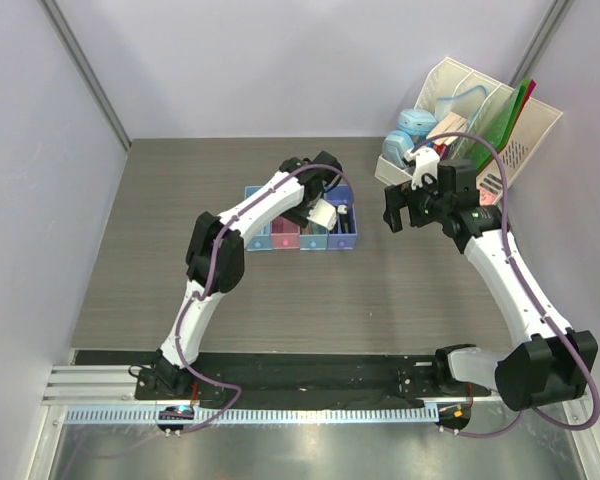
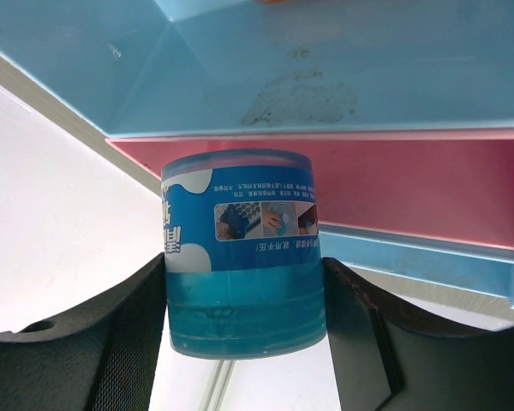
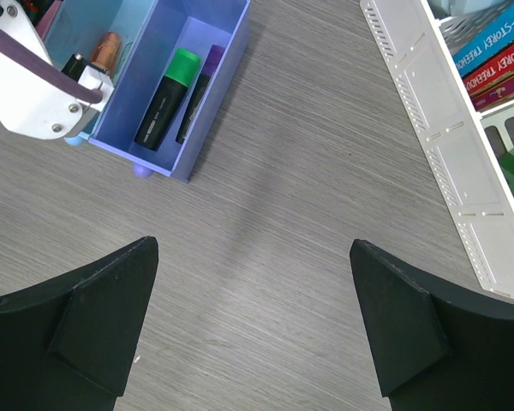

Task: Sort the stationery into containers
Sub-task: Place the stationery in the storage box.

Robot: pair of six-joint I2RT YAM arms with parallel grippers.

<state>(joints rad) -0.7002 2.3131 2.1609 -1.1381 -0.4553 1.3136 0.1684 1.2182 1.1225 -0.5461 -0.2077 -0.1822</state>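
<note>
Grey wood-grain desk (image 1: 380,300) fills the overhead view, with a large white slanted file rack (image 1: 540,120) of books and folders at upper right, not part of the sort. The row of four joined translucent trays (image 1: 300,235), light blue, pink, light blue and purple, sits centre frame. The left hand (image 1: 320,212) hangs right over the row. In the left wrist view it is closed on the round blue translucent roll with a printed label (image 2: 244,257), fingers pressed to both its sides, with the roll's axis running up-down in frame, along the fingers. The tray walls lie just beyond the roll, the pink tray (image 2: 411,188) directly behind it and light blue ones above and below; I cannot tell which compartment is exactly underneath. So the roll is at the trays, in the left hand, and judged only a lowering and release is left, with a small sideways shift if a particular tray is meant. The right hand (image 1: 405,210) is to the right of the row over bare desk, jaws wide apart and holding nothing, farther from the roll. In the right wrist view the purple tray (image 3: 150,157) at upper left holds a green-capped black highlighter (image 3: 167,98) and a purple one (image 3: 201,90), lying side by side along the tray's length.
</note>
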